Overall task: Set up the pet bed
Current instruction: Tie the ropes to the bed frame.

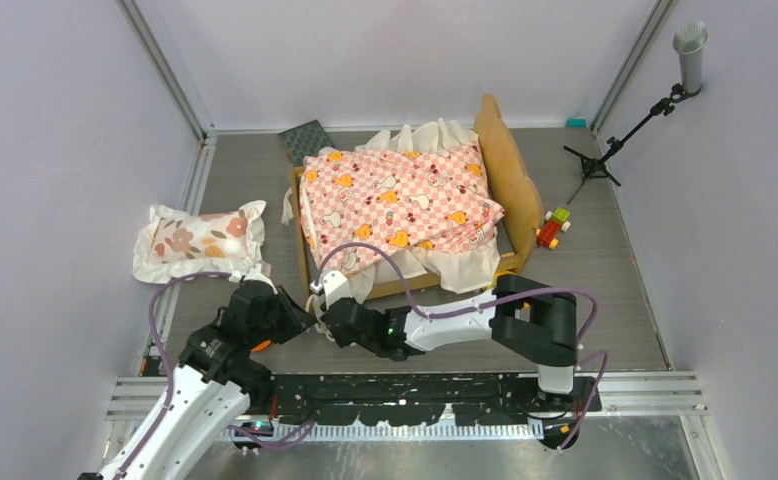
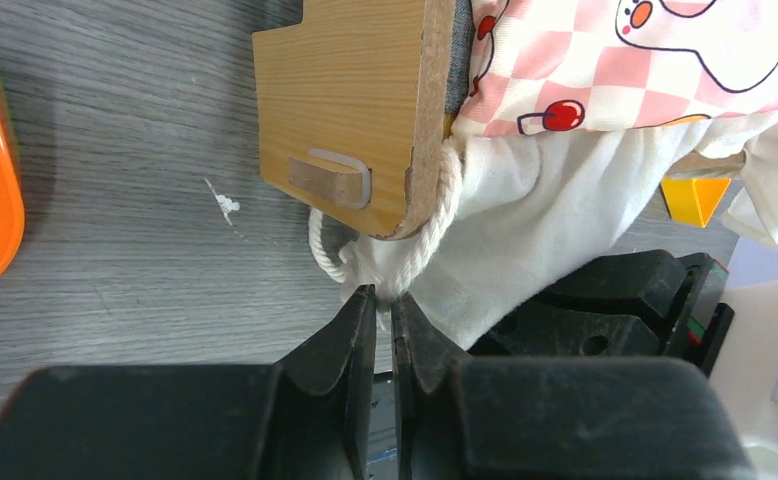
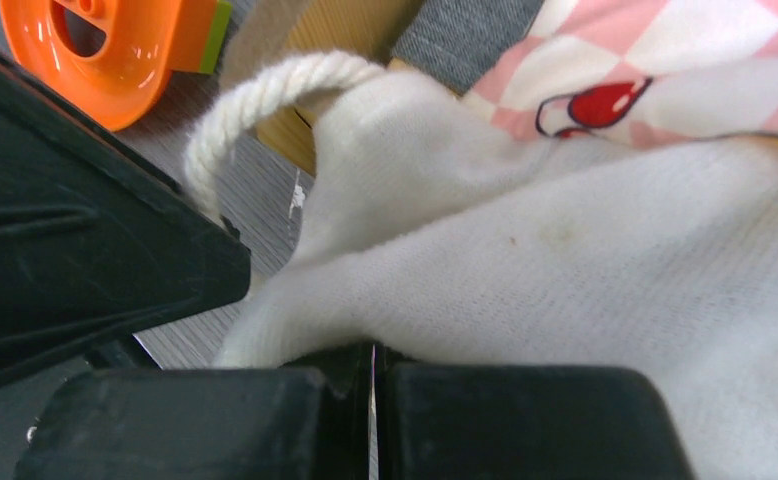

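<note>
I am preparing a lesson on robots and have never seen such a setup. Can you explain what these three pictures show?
Two robot arms are bolted at a table's near edge. The wide picture comes from a fixed camera above; the other two come from a camera on each wrist.

On the table stands a wooden pet bed under a pink-checkered sheet with a white frill. A floral pillow lies left of it; a small toy lies to its right.

Both arms meet at the bed's near corner. The left claw is nearly shut at the frill's corner by a white cord. The right claw is shut on the frill.
</note>
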Controlling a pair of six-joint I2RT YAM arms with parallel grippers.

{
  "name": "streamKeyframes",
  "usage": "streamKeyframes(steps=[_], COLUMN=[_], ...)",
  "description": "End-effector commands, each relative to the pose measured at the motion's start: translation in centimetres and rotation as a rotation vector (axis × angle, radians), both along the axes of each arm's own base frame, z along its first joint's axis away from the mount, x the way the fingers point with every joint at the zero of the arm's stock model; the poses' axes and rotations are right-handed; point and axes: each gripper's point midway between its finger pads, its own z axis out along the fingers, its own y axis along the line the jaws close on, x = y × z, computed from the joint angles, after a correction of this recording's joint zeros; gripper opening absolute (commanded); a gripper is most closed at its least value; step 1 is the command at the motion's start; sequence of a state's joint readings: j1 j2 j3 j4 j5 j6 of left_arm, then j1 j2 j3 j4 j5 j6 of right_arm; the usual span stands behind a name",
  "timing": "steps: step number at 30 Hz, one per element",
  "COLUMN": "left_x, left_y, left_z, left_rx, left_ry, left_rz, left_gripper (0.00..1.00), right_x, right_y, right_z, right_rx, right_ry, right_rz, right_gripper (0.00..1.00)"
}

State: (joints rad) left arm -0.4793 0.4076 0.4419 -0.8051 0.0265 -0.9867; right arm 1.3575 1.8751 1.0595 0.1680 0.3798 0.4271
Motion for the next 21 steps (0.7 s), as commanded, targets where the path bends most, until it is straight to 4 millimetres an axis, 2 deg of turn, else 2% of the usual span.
streamKeyframes(steps=[1,11,21], left_x=[0.3,-0.1,-0.2], left_y=[-0.3,-0.2,-0.2], left_z=[1.3,1.4,1.3], left_rx=[-0.013,-0.013,-0.010], left_ry=[-0.037,-0.036,-0.030], left_rz=[-0.024,-0.026,-0.026], left_gripper=[0.12,0.12,0.12], right_x=[0.4,1.6,2.2], right_y=[1.8,1.8,1.3], right_z=[1.7,-0.1,-0.4], right_rx=[0.039,-0.054,-0.085], right_ry=[-0.024,-0.038,-0.034], right_rz=[0.004,-0.043,-0.076], right_gripper=[0.01,0.01,0.01])
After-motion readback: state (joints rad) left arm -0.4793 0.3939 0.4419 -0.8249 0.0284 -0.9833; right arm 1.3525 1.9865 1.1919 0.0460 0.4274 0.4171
